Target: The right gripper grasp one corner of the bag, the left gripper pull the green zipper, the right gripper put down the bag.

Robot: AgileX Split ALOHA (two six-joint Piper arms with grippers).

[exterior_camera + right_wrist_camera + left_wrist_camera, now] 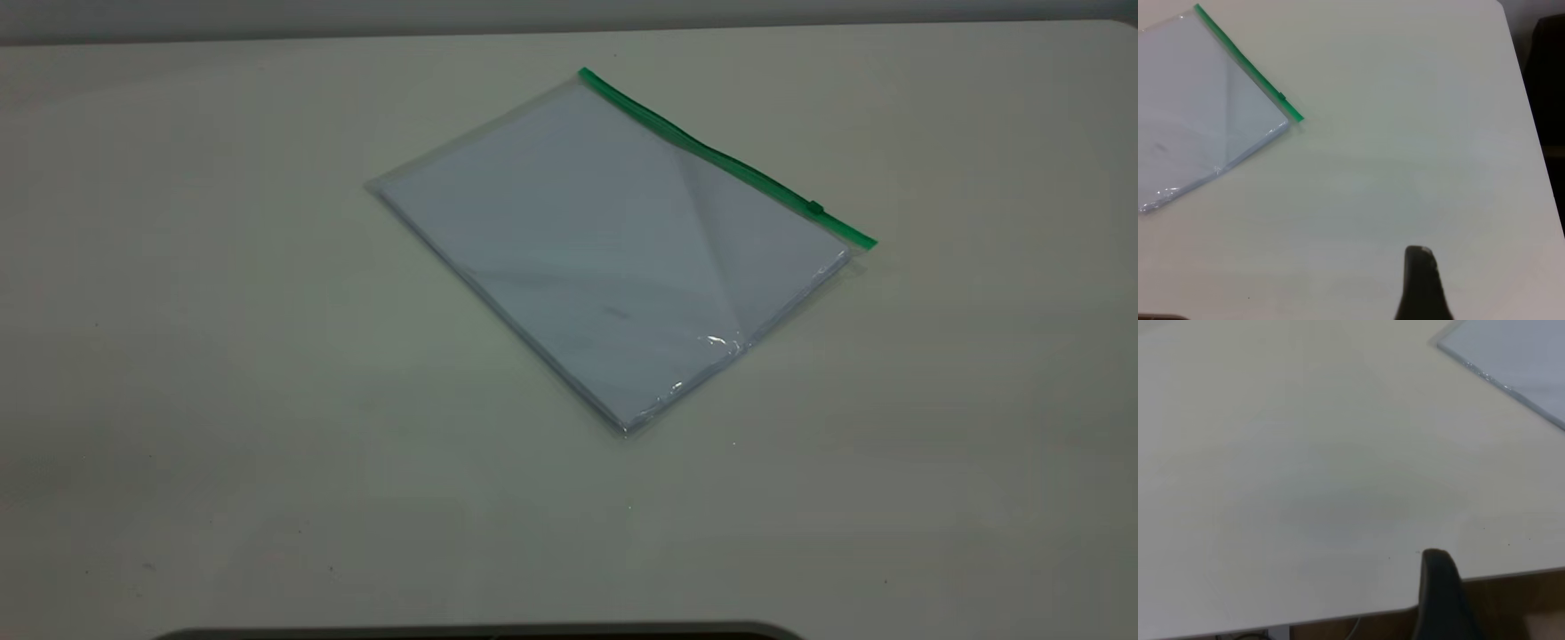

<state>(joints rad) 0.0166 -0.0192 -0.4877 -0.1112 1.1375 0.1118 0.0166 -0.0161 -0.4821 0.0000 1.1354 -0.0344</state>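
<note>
The bag [605,249] lies flat on the table, a clear pouch with pale sheets inside. The green zipper [725,160] runs along its far right edge, with the slider tab [814,208] close to the near right corner of the bag [867,240]. Neither gripper shows in the exterior view. The left gripper [1438,567] shows as one black tip with no gap, over the table edge, far from the bag [1518,360]. The right gripper [1418,257] is also one black tip with no gap, well apart from the bag [1198,113], zipper [1245,60] and corner [1297,119].
The pale table [178,356] carries only the bag. Its edge [1338,613] runs just by the left gripper, with brown floor beyond. In the right wrist view the table's side edge [1528,93] borders a dark area.
</note>
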